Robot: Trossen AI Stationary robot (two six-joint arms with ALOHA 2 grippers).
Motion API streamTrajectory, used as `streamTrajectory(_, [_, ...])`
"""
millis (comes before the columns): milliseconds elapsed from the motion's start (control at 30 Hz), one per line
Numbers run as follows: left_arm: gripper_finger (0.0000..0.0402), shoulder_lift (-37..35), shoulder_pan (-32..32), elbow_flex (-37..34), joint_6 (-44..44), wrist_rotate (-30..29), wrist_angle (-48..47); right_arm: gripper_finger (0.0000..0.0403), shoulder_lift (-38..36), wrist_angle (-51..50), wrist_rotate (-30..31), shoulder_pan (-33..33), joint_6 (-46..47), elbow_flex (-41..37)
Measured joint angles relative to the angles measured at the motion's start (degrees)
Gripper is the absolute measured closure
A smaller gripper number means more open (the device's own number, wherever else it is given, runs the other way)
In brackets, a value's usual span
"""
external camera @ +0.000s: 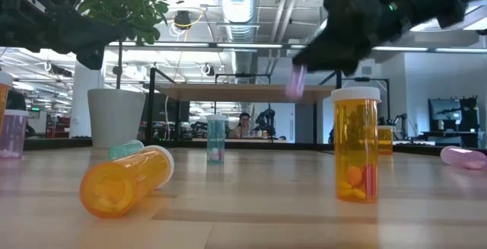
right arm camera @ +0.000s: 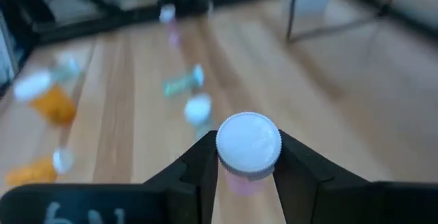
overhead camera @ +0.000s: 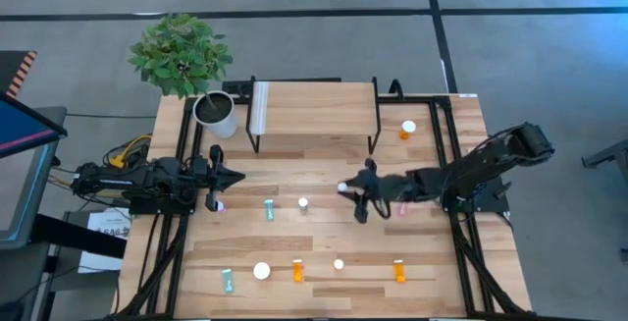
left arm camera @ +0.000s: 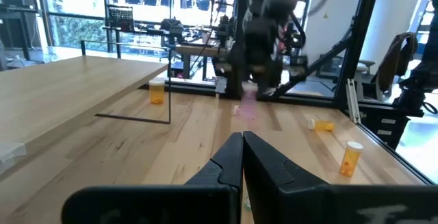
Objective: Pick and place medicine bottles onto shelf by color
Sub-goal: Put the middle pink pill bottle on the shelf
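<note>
My right gripper (overhead camera: pixel 349 190) hovers over the table's middle, in front of the shelf (overhead camera: pixel 314 110), shut on a pink medicine bottle (external camera: pixel 297 81) with a white cap (right arm camera: pixel 248 142). The shelf, a light-wood board on black legs, carries no bottles. My left gripper (overhead camera: pixel 235 176) waits shut at the table's left, with a pink bottle (overhead camera: pixel 218 203) standing beside it. Teal bottles (overhead camera: pixel 269 209) and orange bottles (overhead camera: pixel 297 270) stand or lie about the table's near half. One orange bottle (overhead camera: pixel 407 128) stands to the right of the shelf. My right gripper pinches the pink bottle between its two fingers (right arm camera: pixel 204 161), at the white cap (right arm camera: pixel 248 142) and the neck just under it. The fingers come from the table's right, slanting down. The bottle is lifted clear of the table, cap up, its pink body (external camera: pixel 297 81) hanging a little tilted.
A white plant pot (overhead camera: pixel 218 115) with a leafy plant stands at the shelf's left end. Another pink bottle (overhead camera: pixel 402 208) lies under my right arm. In the low view an orange bottle (external camera: pixel 355 146) stands upright and another (external camera: pixel 125 180) lies on its side near the table's front edge.
</note>
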Motion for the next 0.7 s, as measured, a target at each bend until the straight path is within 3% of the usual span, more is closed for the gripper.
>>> streamTrajectory(267, [0.0401,0.0,-0.02,0.0,0.0,0.0,0.0,0.026,-8.83,-12.39,0.01,-11.56,-9.34,9.22])
streamTrajectory(467, [0.0401,0.0,-0.02,0.0,0.0,0.0,-0.01,0.0255,-8.87,-23.91,-2.46,-22.72,-11.57,18.72])
streamTrajectory(700, [0.0401,0.0,0.0,-0.02,0.0,0.0,0.01,0.0257,-6.39,-25.62,-10.38,-35.78,-10.51,23.44])
